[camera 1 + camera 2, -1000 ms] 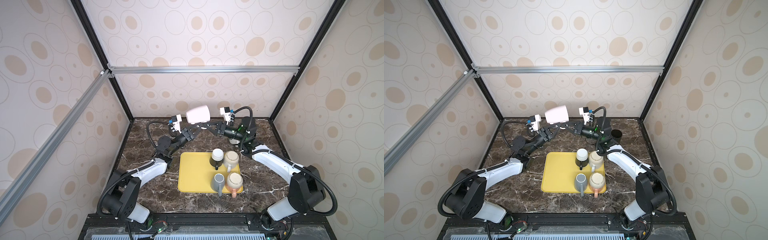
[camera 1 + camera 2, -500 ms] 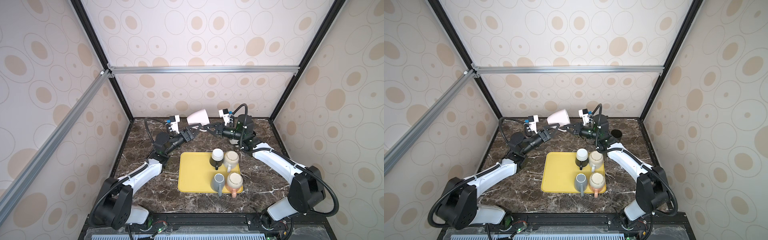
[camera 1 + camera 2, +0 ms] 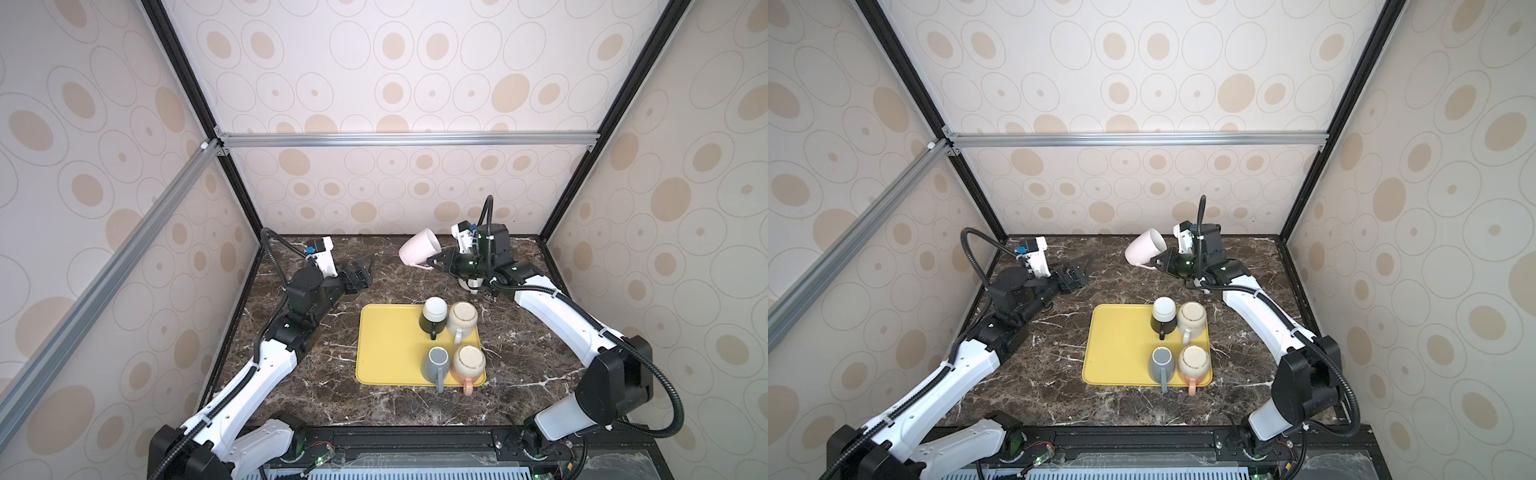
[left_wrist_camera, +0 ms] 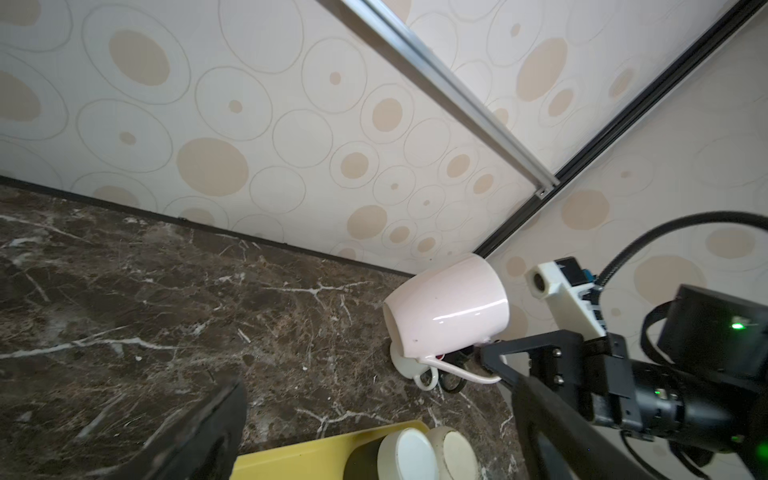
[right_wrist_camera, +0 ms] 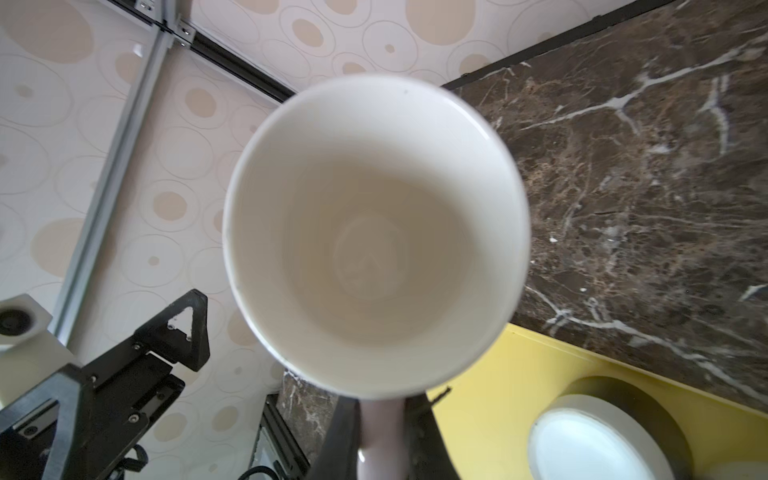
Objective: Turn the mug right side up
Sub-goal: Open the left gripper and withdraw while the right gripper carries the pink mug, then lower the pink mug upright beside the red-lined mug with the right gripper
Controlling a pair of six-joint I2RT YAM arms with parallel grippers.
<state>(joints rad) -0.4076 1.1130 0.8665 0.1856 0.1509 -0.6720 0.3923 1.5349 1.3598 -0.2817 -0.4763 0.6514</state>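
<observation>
Right jaws are pressed onto the handle (image 5: 380, 432) of the pink mug (image 3: 419, 247); the right wrist view shows a dark finger (image 5: 424, 436) on either side of the handle. The mug body hangs just past the tips of these jaws and is clear of the tabletop (image 3: 316, 374). It is tilted, close to lying on its side, with the mouth turned up and back toward the right arm (image 3: 552, 316) and the base pointing away from it. The inside of the mug looks bare in the right wrist view. Left jaws are spread wide and hold nothing. Two fingers show at the lower edge of the left wrist view. The mug is ahead of the left jaws, well apart from them, with open tabletop between. The yellow tray (image 3: 386, 345) lies on the tabletop, below and nearer the robot's base than both sets of jaws. It carries four other mugs (image 3: 436, 363) grouped on its side toward the right arm. A small white cup (image 4: 409, 365) sits on the tabletop beneath the right jaws.
</observation>
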